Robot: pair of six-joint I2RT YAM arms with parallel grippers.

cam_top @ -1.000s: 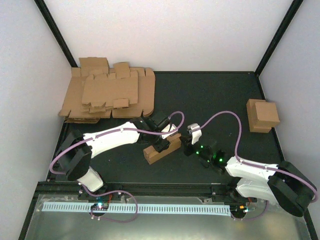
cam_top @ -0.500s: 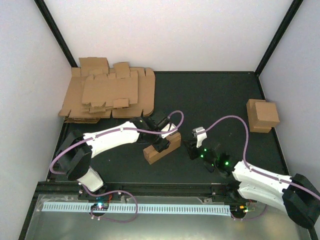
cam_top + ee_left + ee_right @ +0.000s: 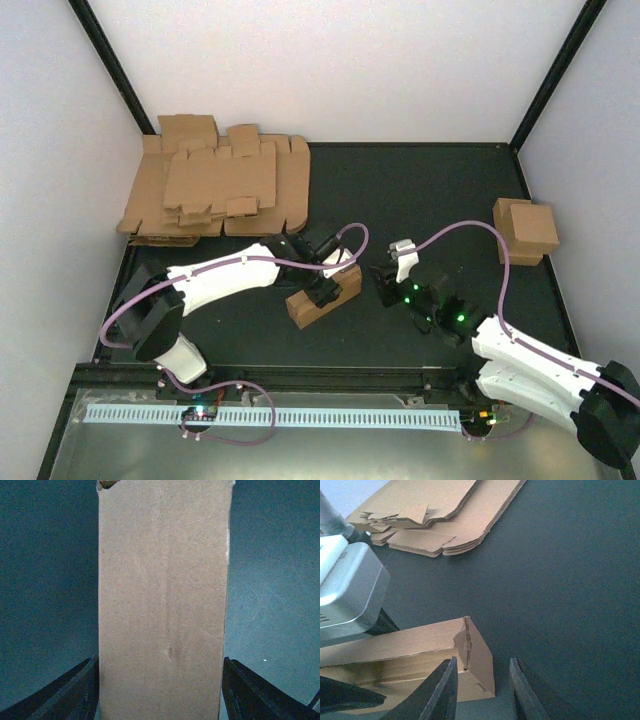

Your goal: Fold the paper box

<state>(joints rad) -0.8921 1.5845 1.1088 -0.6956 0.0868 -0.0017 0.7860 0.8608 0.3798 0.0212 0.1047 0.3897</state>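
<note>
Top external | right jaws parted, backed off paper box (image 3: 302, 308) | left jaws astride it (clamping? cannot tell)

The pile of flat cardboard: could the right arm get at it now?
Probably not directly: the left gripper and the paper box lie between the pile and the right gripper.
</note>
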